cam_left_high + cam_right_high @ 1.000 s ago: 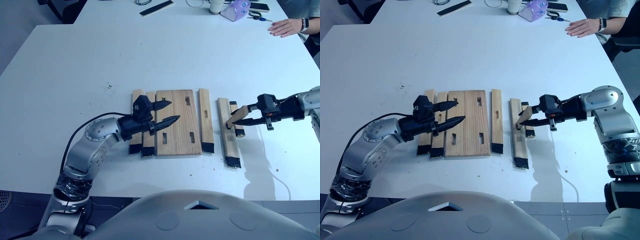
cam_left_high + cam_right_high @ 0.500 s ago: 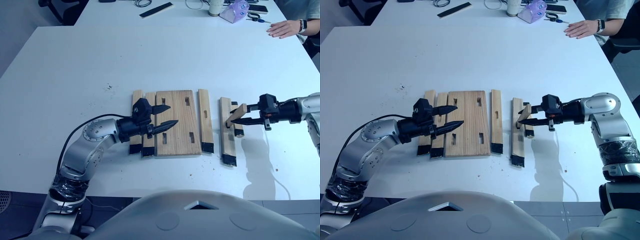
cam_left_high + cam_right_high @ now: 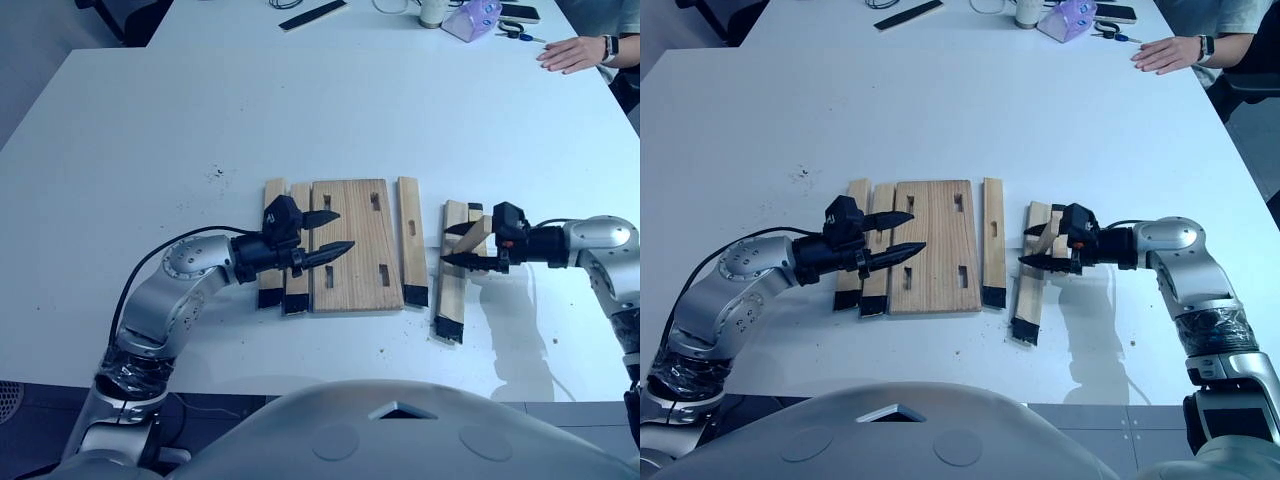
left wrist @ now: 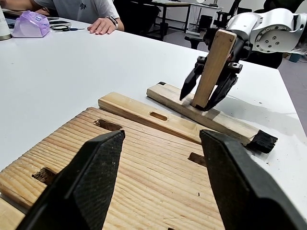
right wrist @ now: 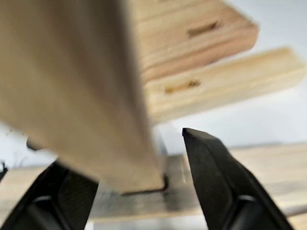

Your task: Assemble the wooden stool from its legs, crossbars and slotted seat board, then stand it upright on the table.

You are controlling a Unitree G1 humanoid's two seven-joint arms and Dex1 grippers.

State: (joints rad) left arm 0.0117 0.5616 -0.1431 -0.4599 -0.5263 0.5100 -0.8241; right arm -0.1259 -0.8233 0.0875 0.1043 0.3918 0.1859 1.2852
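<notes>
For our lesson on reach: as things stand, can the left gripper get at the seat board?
Probably yes. The left gripper hangs open over the left part of the seat board, with nothing between them. The right gripper, open around a crossbar, is well off to the side.

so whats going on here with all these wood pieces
The robot is partway into building the stool. Its right gripper has just let go of a short crossbar, which stands with its lower end on a leg lying flat on the table. The left gripper hovers open over the seat board, which lies flat with other legs beside it.
</notes>
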